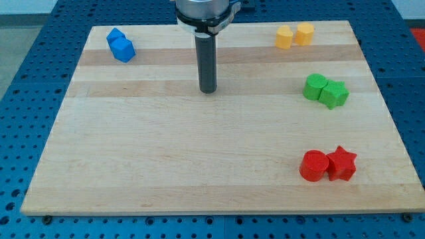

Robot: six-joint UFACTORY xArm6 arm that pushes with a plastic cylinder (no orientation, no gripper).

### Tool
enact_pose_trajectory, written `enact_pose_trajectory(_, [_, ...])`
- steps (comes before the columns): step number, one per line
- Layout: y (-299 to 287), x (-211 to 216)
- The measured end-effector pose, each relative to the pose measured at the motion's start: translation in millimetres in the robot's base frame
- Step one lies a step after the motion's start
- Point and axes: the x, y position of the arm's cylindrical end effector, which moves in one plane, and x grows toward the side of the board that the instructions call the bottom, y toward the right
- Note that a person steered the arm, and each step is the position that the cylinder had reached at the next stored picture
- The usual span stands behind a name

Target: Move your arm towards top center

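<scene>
My dark rod comes down from the view's top centre and my tip (208, 90) rests on the wooden board (166, 166), in its upper middle part. No block touches it. Two blue blocks (121, 46) sit together at the top left, well to the left of the tip. Two yellow blocks (294, 35) sit together at the top right. A green round block (315, 87) touches a green star block (334, 95) at the right. A red cylinder (313, 165) touches a red star (342, 164) at the bottom right.
The board lies on a blue perforated table (26, 79) that shows on all sides. The arm's metal flange (206, 13) hangs over the board's top edge.
</scene>
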Motion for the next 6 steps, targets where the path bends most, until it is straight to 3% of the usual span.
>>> enact_pose_trajectory(1, [-1,-1])
enact_pose_trajectory(2, [-11,-28])
enact_pose_trajectory(4, [-13,-124])
enact_pose_trajectory(5, [-7,-131])
enact_pose_trajectory(6, [60,-151])
